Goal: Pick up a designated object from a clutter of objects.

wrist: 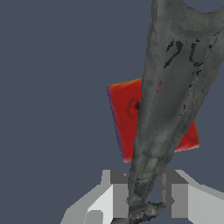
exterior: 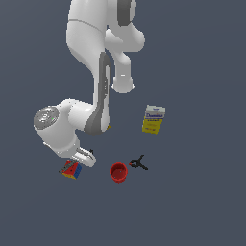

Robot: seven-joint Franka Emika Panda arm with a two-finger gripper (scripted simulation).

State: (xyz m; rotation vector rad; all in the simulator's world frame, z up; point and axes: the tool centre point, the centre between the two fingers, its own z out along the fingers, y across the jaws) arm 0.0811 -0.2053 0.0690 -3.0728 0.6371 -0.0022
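Jaws around dark tool (wrist: 170, 100), unlabelled.

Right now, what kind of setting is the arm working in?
Likely a bare simulated test scene: a flat grey floor with no walls or furniture, only scattered small props such as a red cup and a yellow-white box.

Flat, even simulator lighting, moderately dim.
No cast shadows or glare; coarse, blocky rendering, soft close up in wrist view.

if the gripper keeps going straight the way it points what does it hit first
Probably the multicoloured cube, whose red face lies right beyond the dark tool sitting between the gripper's fingers; depth is unclear.
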